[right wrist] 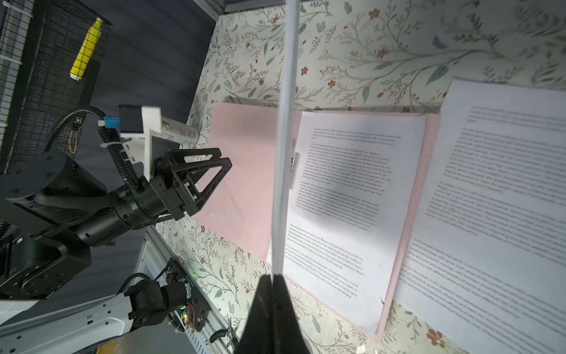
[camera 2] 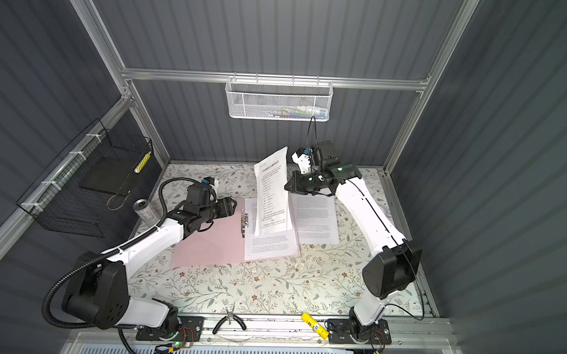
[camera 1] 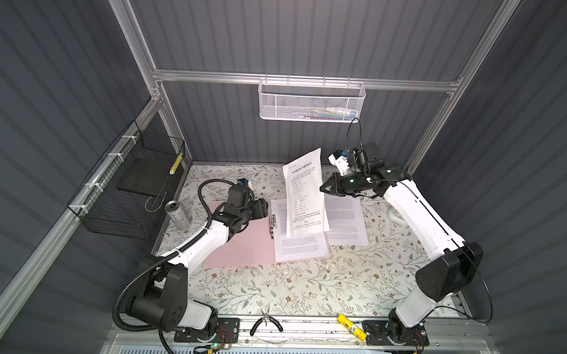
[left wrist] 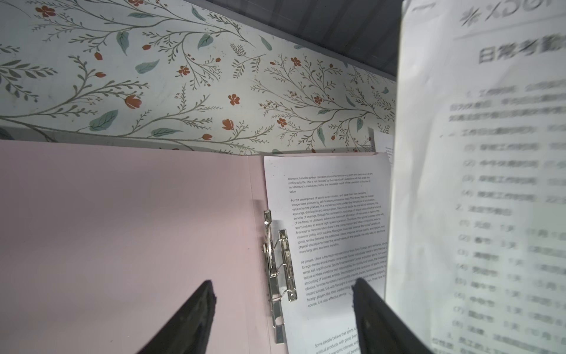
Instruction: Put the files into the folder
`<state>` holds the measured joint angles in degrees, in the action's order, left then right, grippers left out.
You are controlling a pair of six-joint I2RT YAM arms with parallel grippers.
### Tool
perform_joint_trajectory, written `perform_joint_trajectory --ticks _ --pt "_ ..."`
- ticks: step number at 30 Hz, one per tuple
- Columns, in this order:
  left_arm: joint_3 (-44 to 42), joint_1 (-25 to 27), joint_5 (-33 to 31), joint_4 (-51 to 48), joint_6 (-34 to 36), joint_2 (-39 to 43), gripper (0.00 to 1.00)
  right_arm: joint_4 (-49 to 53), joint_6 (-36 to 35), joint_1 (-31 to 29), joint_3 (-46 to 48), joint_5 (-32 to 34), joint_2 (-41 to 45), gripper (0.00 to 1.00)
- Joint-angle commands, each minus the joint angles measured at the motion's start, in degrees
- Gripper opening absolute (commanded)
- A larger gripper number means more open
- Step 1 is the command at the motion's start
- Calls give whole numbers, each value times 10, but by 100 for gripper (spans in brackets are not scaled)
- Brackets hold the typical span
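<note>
**Held Over the Open Folder**

Grips one printed sheet (camera 1: 306,192) upright in shut right fingers (right wrist: 263,309) over the pink folder (camera 1: 249,248), open on the bench (camera 1: 270,289). Spreads left fingers (left wrist: 190,318) wide and empty near the metal clip (left wrist: 272,263).

The pale-pink folder (camera 1: 239,245) lay open and flat on the worktop (camera 1: 270,289), its metal clip (camera 1: 272,221) along the spine. One printed sheet (camera 1: 300,247) lay on its right half, beside the clip. A second sheet (camera 1: 347,220) lay on the worktop against the folder's right edge. A third sheet (camera 1: 304,192), bearing a bold heading, hung tilted above them, pinched at its edge by the right pincer (camera 1: 322,188).
</note>
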<state>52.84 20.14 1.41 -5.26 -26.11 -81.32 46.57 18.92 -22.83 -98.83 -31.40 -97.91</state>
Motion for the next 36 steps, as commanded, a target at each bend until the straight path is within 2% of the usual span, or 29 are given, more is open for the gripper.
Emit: perform_joint_trajectory --ticks 1,6,11,18,36 --pt "-11 -5 -4 -12 9 11 72 -52 12 17 68 -63 -32 0" --pt "-14 -5 -3 -11 11 10 72 -89 -2 28 126 -93 -107 0" --pt "-20 -5 -6 -9 9 14 71 -101 -11 28 147 -72 -129 0" --pt "-31 -5 -8 -7 6 11 71 -88 -26 29 126 -58 -166 0" --pt "-28 -5 -9 -8 5 0 70 -81 -30 31 84 -58 -199 0"
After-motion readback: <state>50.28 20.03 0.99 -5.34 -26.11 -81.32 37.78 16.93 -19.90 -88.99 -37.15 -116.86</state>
